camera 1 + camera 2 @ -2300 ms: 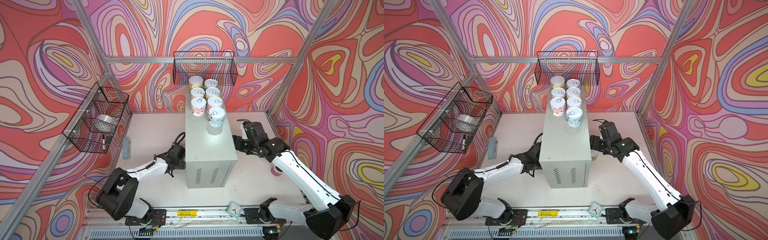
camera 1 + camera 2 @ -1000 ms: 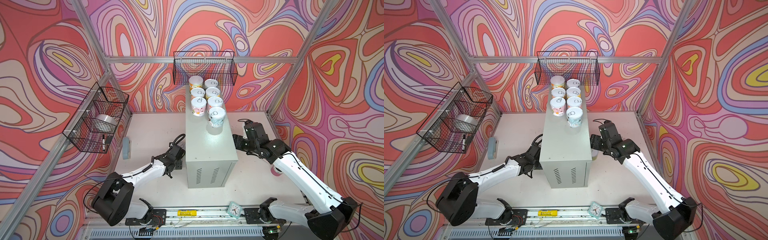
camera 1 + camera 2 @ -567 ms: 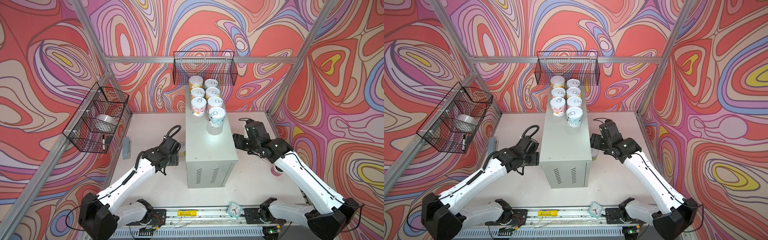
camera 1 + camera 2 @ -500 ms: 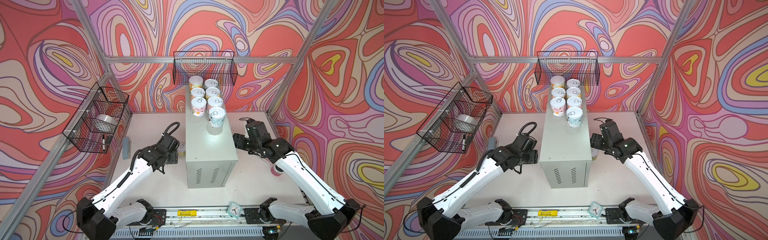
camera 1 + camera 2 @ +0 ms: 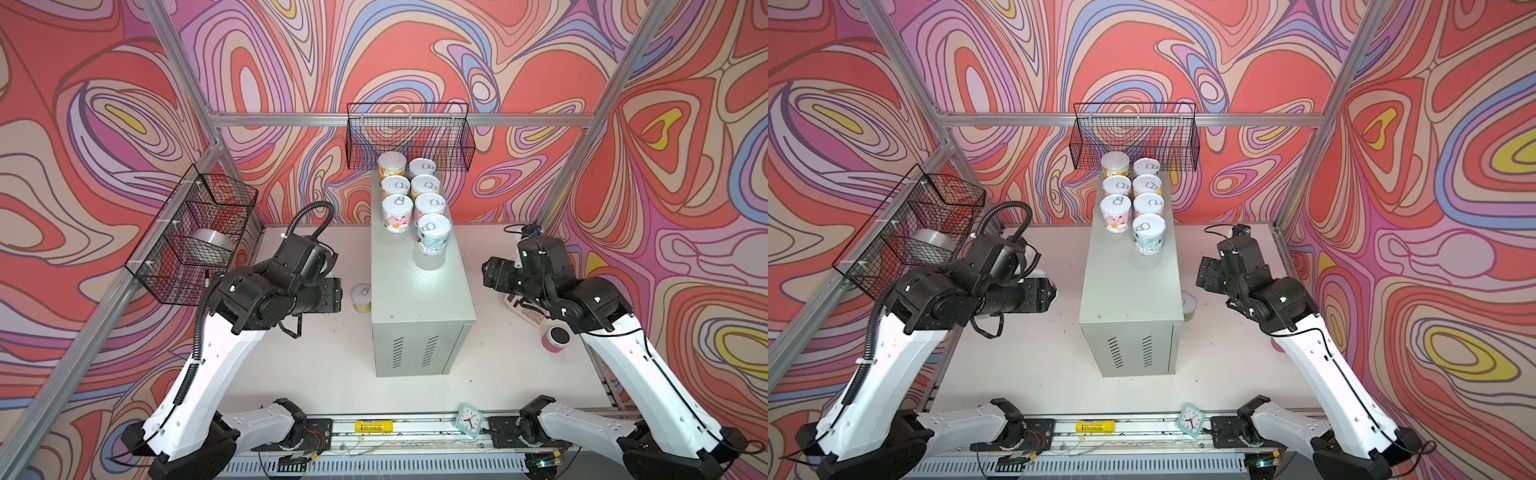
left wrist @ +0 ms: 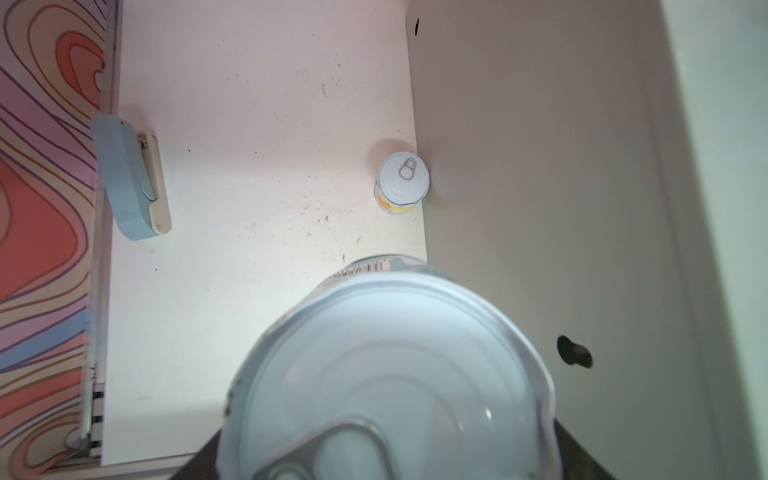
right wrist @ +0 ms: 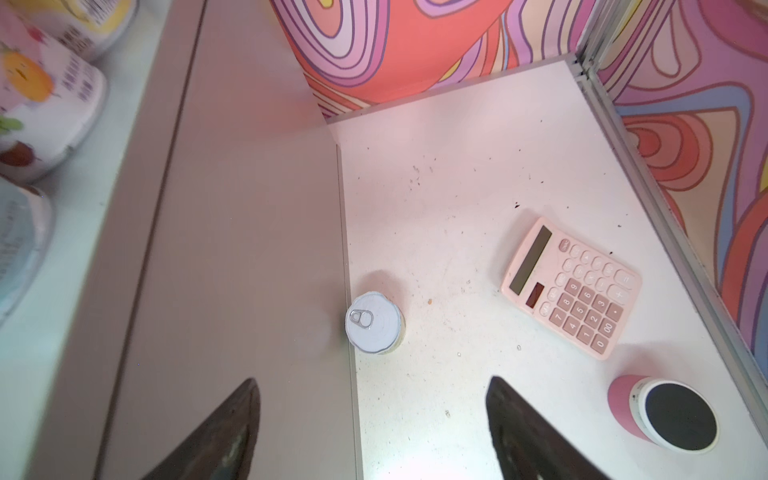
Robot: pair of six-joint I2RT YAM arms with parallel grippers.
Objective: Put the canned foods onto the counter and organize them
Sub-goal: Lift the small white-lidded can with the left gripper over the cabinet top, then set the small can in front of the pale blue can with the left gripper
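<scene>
Now: left gripper (image 5: 335, 293) pinches round silver-lidded tin (image 6: 390, 374) | right gripper (image 7: 372, 382) spread, empty | next: probably lift tin onto tall light-grey metal desk (image 5: 419, 299).

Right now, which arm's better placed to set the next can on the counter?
Left: left gripper holds a can beside the counter. Right gripper is open, empty; a loose can stands below on the table.

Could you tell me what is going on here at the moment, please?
Cans are being put onto a grey box. Seven cans already stand in two rows at its far end. The left gripper holds another can off the table. The right gripper hangs open, empty, near a loose can; one more can waits left of the box.
</scene>
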